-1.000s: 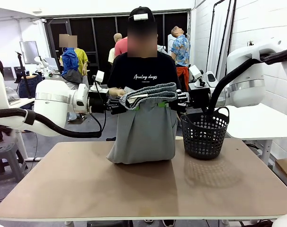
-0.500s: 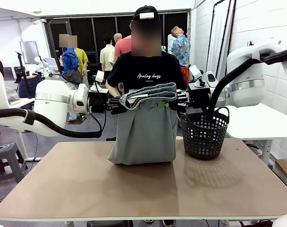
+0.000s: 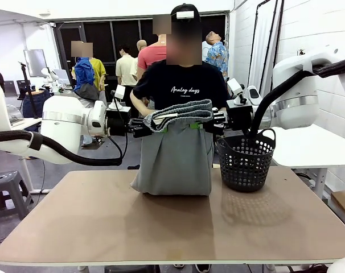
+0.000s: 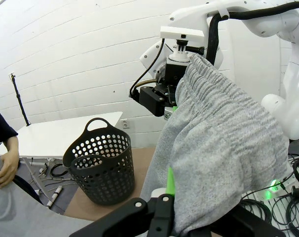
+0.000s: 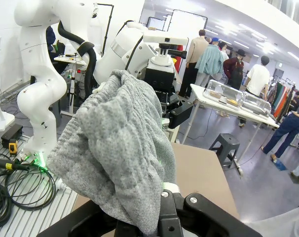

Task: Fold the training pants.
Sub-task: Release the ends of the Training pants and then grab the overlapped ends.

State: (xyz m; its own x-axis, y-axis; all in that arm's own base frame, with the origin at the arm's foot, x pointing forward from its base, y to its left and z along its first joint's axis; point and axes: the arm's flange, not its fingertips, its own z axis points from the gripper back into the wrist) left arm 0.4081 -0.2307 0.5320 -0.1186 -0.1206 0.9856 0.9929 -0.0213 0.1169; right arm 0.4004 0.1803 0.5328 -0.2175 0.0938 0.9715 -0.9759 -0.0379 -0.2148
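The light grey training pants hang by their gathered waistband between my two grippers, and the legs reach down to the table. My left gripper is shut on the waistband's left end and my right gripper on its right end. In the left wrist view my left gripper pinches the grey fabric, with the other arm's gripper at the far end. In the right wrist view my right gripper clamps the bunched fabric. A person stands behind the pants, with a hand on the cloth.
A black mesh basket stands on the table just right of the pants, under my right arm. The basket also appears in the left wrist view. The near half of the brown table is bare. Other people stand in the background.
The person behind the pants has straightened up and shifted right. The hanging legs have moved slightly at the hem. Both grippers hold the waistband in the same place.
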